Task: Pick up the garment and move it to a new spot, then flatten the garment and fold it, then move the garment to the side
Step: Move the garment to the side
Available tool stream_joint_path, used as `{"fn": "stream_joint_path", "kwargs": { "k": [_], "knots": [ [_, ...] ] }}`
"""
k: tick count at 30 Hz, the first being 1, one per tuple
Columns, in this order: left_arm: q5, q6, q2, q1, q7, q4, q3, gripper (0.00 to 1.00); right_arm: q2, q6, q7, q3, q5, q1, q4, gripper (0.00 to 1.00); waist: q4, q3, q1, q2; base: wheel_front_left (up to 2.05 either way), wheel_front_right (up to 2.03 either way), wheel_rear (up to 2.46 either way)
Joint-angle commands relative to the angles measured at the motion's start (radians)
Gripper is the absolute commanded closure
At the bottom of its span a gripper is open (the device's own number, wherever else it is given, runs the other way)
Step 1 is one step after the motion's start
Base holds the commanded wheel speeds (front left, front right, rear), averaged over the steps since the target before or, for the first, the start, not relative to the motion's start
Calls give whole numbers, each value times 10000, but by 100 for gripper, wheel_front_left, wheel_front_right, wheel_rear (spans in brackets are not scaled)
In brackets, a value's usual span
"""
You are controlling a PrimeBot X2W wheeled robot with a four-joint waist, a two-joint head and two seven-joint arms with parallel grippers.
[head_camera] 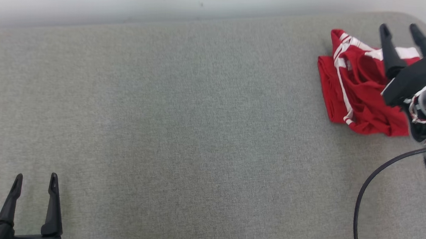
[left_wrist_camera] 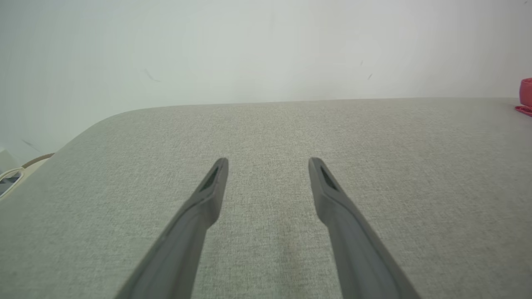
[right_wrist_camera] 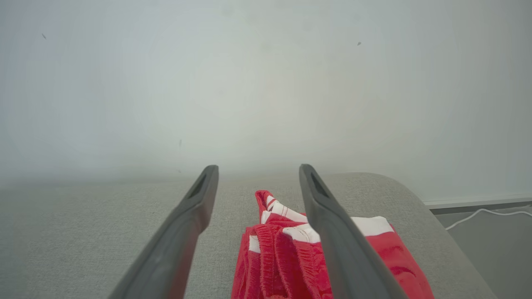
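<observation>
Garment [head_camera: 356,89] under spread right hand [head_camera: 399,27]

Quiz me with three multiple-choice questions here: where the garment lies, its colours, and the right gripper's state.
1. In the head view, where on the grey surface does the garment lie? A near left; B centre; C far right.
2. Garment colours: A red and white; B blue and yellow; C black.
3. The right gripper is: A shut on the garment; B open; C shut on nothing.
Answers: C, it sits by the far right corner; A, red cloth, white bands; B, its jaws stand apart.
</observation>
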Motion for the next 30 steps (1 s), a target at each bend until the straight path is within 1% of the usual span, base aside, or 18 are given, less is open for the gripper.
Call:
{"fn": "stream_joint_path", "kwargs": {
  "k": [1, 3, 4, 6, 9, 13, 22, 23, 25, 27, 30],
  "knots": [
    [-38, 53, -51, 133, -60, 44, -8, 0, 119, -2, -85, -126, -57, 274, -124, 0, 153, -376, 1, 0, 0, 0, 0],
    [-47, 44, -64, 200, -69, 120, -18, 0, 318, -2, -103, -522, -189, 452, -311, 0, 206, -523, 1, 0, 0, 0, 0],
    [-47, 44, -64, 200, -69, 120, -18, 0, 318, -2, -103, -522, -189, 452, -311, 0, 206, -523, 1, 0, 0, 0, 0],
    [-60, 31, -89, 204, -73, 183, -38, 0, 477, -2, -106, -1120, -453, 778, -605, 0, 275, -646, 1, 0, 0, 0, 0],
    [-71, 46, -143, 238, -61, 202, -13, 0, 696, -2, -94, -2065, -1162, 1443, -1107, 0, 395, -871, 1, 0, 0, 0, 0],
    [-39, 27, -216, 309, -64, 232, -18, 0, 1049, -2, -95, -3485, -2315, 2479, -1804, 0, 565, -1186, 1, 0, 0, 0, 0],
    [25, -4, -398, 630, -66, 249, -67, 0, 2107, -2, -97, -6711, -5572, 5316, -3931, 0, 827, -1791, 1, 0, 0, 0, 0],
    [37, 7, -417, 707, -64, 235, -67, 0, 2213, -2, -99, -6979, -6093, 5580, -4248, 0, 820, -1844, 1, 0, 0, 0, 0],
    [40, 4, -448, 804, -66, 244, -66, 0, 2657, -2, -96, -7593, -6634, 6327, -4707, 0, 827, -1983, 1, 0, 0, 0, 0],
    [54, -37, -473, 880, -66, 306, -72, 0, 2893, -2, -99, -8157, -7207, 6894, -5117, 0, 856, -2133, 1, 0, 0, 0, 0],
    [88, 2, -534, 984, -65, 359, -103, 0, 3389, -2, -98, -8499, -7938, 7681, -5515, 0, 862, -2307, 1, 0, 0, 0, 0]
  ]
}}
